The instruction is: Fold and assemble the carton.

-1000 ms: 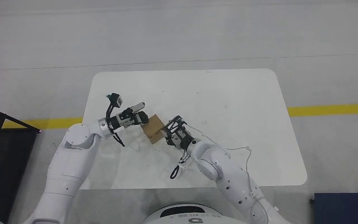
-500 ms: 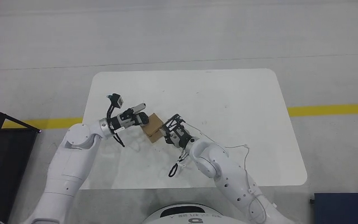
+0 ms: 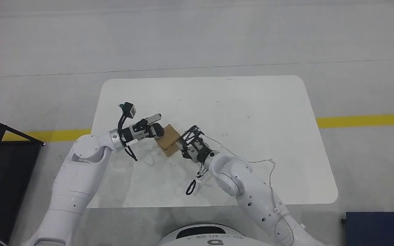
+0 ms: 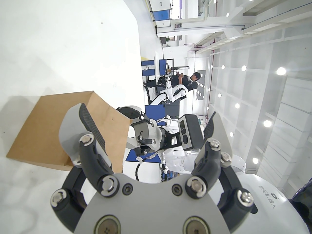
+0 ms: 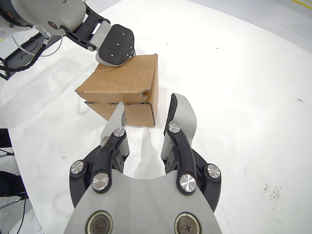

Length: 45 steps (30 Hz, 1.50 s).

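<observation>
A small brown carton (image 3: 168, 141) sits closed on the white table (image 3: 258, 123), left of centre. My left gripper (image 3: 154, 126) is at its left side, open, with one black finger pad (image 5: 115, 44) lying on the carton's top face (image 5: 126, 81). In the left wrist view the carton (image 4: 48, 127) lies under that finger (image 4: 82, 122) of the left gripper (image 4: 146, 127). My right gripper (image 5: 147, 104) is open at the carton's opposite end, where two flap edges meet in a seam. One fingertip (image 5: 120, 109) is right at that seam, and the other stands past the corner.
A loose dark cable (image 3: 194, 184) hangs off the right arm near the table's front. A black frame (image 3: 12, 166) stands on the floor to the left. The table's right half (image 3: 277, 141) is bare white surface.
The right gripper has edged slightly closer to the carton's end. The left gripper and the carton have stayed where they were.
</observation>
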Motion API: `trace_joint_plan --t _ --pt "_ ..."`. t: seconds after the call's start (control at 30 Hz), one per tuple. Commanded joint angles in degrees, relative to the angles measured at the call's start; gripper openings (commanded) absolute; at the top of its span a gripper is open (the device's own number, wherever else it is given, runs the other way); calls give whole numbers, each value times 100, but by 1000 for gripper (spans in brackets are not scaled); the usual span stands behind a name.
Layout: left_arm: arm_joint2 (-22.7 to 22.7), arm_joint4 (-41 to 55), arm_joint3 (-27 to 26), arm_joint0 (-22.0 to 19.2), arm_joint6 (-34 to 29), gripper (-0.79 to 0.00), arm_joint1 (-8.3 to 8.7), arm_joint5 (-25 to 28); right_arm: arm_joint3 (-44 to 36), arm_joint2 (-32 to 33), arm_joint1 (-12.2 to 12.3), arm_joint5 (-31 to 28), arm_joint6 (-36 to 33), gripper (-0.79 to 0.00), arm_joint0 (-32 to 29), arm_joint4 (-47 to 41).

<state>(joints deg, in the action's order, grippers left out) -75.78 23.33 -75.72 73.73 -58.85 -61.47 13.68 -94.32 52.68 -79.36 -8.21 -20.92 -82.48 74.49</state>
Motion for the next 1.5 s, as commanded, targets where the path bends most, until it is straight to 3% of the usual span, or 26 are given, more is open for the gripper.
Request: trace_joint_plan --t 0.0,0.87,1.47 --pt "11 6 7 -18 -6 0 0 0 -20 -6 3 -21 -4 -403 6 0" --pt "138 11 121 -171 -12 0 4 4 306 -263 -75 114 -95 -406 367 -61" --pt "176 24 169 -192 4 0 14 26 0 -109 -4 -31 -134 -354 135 -154"
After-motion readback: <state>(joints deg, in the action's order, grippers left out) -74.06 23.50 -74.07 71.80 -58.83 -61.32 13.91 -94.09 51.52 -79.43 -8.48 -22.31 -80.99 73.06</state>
